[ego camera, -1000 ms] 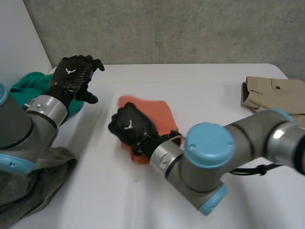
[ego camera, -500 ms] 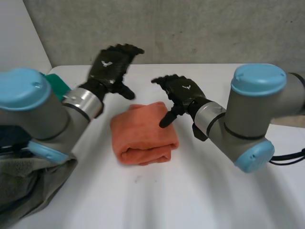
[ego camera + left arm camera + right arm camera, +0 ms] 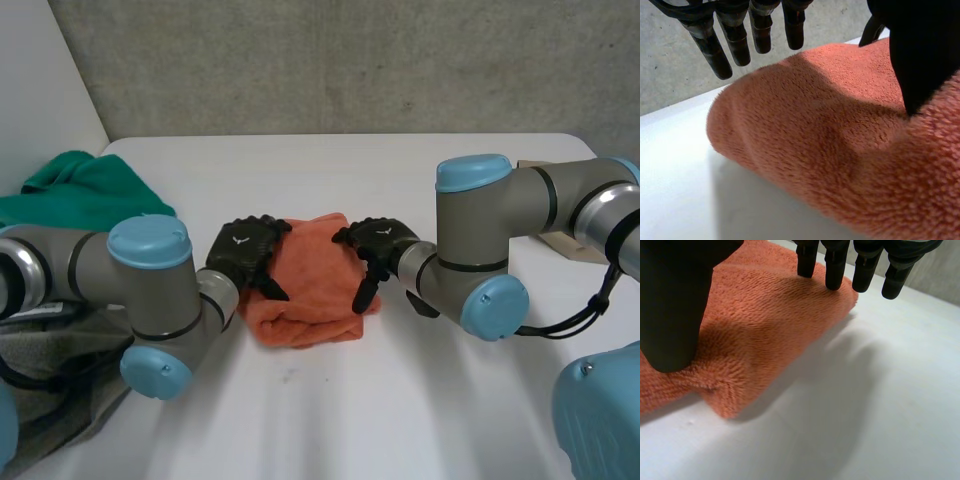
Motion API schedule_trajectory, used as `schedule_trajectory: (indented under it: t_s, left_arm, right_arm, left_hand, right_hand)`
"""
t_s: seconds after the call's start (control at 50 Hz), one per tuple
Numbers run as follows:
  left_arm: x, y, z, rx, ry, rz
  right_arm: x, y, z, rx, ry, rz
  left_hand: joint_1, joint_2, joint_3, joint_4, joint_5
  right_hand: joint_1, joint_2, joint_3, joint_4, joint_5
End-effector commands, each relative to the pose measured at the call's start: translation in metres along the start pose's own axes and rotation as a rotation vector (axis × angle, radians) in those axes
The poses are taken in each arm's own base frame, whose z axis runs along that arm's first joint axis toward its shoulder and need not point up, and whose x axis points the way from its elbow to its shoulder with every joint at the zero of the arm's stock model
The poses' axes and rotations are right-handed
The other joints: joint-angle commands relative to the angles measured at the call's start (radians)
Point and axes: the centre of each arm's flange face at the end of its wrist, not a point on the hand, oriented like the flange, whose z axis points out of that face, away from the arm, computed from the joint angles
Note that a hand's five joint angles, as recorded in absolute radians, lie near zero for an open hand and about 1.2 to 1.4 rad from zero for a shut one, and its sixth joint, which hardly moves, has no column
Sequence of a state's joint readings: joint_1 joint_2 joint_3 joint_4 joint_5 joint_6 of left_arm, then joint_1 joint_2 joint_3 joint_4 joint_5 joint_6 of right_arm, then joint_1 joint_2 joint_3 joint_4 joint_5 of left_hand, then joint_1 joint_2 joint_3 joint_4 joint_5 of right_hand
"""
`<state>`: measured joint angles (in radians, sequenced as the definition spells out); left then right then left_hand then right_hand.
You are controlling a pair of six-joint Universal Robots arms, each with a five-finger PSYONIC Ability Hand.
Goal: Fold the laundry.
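Head view: orange towel (image 3: 310,285) is folded, mid white table (image 3: 400,410), flanked by both hands. Left hand (image 3: 243,255) sits on the towel's left edge, right hand (image 3: 378,243) on its right edge. This view also gives the surroundings: green cloth (image 3: 85,185) and grey cloth (image 3: 50,390) at the robot's left, well apart from the towel.

Wrist views give the contact detail. Left wrist: fingers (image 3: 740,45) straight and spread, hovering just over the towel's far side, thumb (image 3: 920,50) tip pressed into the pile. Right wrist: same pose, straight spread fingers (image 3: 835,265) at the towel's far edge, thumb (image 3: 675,305) pressing down near the rolled corner. Neither hand pinches the cloth.

Markings: white bird-like emblem (image 3: 240,240) on the back of each hand.

Towel's long axis runs roughly near-to-far from the robot, with the rounded fold facing the robot.
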<state>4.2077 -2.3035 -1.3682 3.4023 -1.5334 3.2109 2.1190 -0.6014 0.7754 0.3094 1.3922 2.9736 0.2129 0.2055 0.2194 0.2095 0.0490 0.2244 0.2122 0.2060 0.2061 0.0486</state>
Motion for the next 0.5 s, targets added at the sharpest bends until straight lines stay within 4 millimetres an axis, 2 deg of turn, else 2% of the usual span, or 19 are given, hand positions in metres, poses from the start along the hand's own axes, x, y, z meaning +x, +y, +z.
schedule_trajectory:
  t_s: [0.02,0.12,0.14,0.18,0.2,0.26,0.32,0.36,0.44,0.5]
  left_arm:
    - [-0.019,-0.031,-0.002,0.058,-0.041,0.100]
    - [-0.035,-0.077,-0.005,0.165,-0.051,0.122]
    - [-0.041,-0.095,-0.008,0.208,-0.040,0.124]
    - [-0.043,-0.112,-0.013,0.252,-0.020,0.131]
    - [-0.045,-0.129,-0.017,0.297,0.009,0.139]
    - [-0.047,-0.156,-0.027,0.366,0.084,0.160]
    - [-0.044,-0.168,-0.034,0.388,0.159,0.173]
    - [-0.040,-0.172,-0.041,0.382,0.237,0.186]
    - [-0.028,-0.167,-0.051,0.341,0.383,0.208]
    - [-0.023,-0.160,-0.055,0.323,0.438,0.227]
  right_arm:
    - [-0.002,-0.015,-0.014,0.037,0.056,-0.149]
    - [-0.004,-0.036,-0.030,0.108,0.109,-0.219]
    - [-0.005,-0.043,-0.037,0.145,0.133,-0.239]
    - [-0.008,-0.049,-0.044,0.184,0.152,-0.257]
    - [-0.013,-0.053,-0.052,0.221,0.162,-0.277]
    - [-0.029,-0.053,-0.070,0.287,0.159,-0.322]
    - [-0.044,-0.044,-0.081,0.320,0.143,-0.360]
    - [-0.058,-0.031,-0.089,0.339,0.122,-0.386]
    - [-0.088,0.007,-0.097,0.331,0.060,-0.415]
    - [-0.097,0.024,-0.095,0.325,0.042,-0.424]
  left_hand:
    - [-0.038,-0.031,-0.045,-0.035,-0.049]
    - [-0.038,-0.031,-0.045,-0.035,-0.049]
    - [-0.038,-0.031,-0.045,-0.035,-0.049]
    - [-0.038,-0.031,-0.045,-0.035,-0.049]
    - [-0.038,-0.031,-0.045,-0.035,-0.049]
    - [-0.038,-0.031,-0.045,-0.035,-0.049]
    - [-0.038,-0.031,-0.045,-0.035,-0.049]
    - [-0.038,-0.031,-0.045,-0.035,-0.049]
    - [-0.038,-0.031,-0.045,-0.035,-0.049]
    - [-0.038,-0.031,-0.045,-0.035,-0.049]
  right_hand:
    - [-0.050,-0.038,-0.031,-0.032,-0.049]
    - [-0.050,-0.038,-0.031,-0.032,-0.049]
    - [-0.050,-0.038,-0.031,-0.032,-0.049]
    - [-0.050,-0.038,-0.031,-0.032,-0.049]
    - [-0.050,-0.038,-0.031,-0.032,-0.049]
    - [-0.050,-0.038,-0.031,-0.032,-0.049]
    - [-0.050,-0.038,-0.031,-0.032,-0.049]
    - [-0.050,-0.038,-0.031,-0.032,-0.049]
    - [-0.050,-0.038,-0.031,-0.032,-0.049]
    - [-0.050,-0.038,-0.031,-0.032,-0.049]
